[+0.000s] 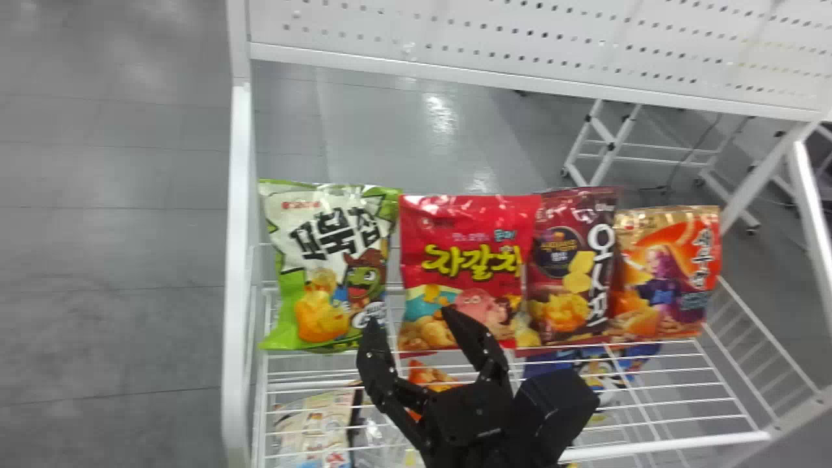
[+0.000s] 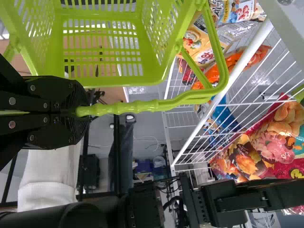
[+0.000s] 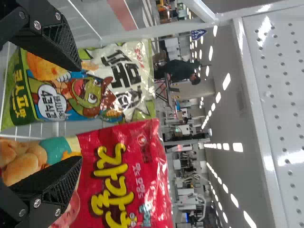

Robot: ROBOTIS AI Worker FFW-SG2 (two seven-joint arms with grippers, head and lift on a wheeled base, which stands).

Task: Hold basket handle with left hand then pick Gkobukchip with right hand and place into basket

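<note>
The Gkobukchip, a green and white bag point(image 1: 331, 260), stands at the left end of the wire shelf. My right gripper point(image 1: 409, 325) is open in front of the shelf, low between that bag and the red one beside it. In the right wrist view one finger of the gripper point(image 3: 80, 114) overlaps the Gkobukchip bag point(image 3: 95, 90) and the other overlaps the red bag; nothing is held. In the left wrist view my left gripper point(image 2: 83, 113) is shut on the handle of the lime-green basket point(image 2: 102, 76).
A red bag point(image 1: 461, 260), a dark brown bag point(image 1: 572, 266) and an orange bag point(image 1: 666, 273) stand right of the Gkobukchip. More snacks lie on a lower level. A white post point(image 1: 239, 260) borders the shelf's left side; a perforated panel point(image 1: 520, 39) rises behind.
</note>
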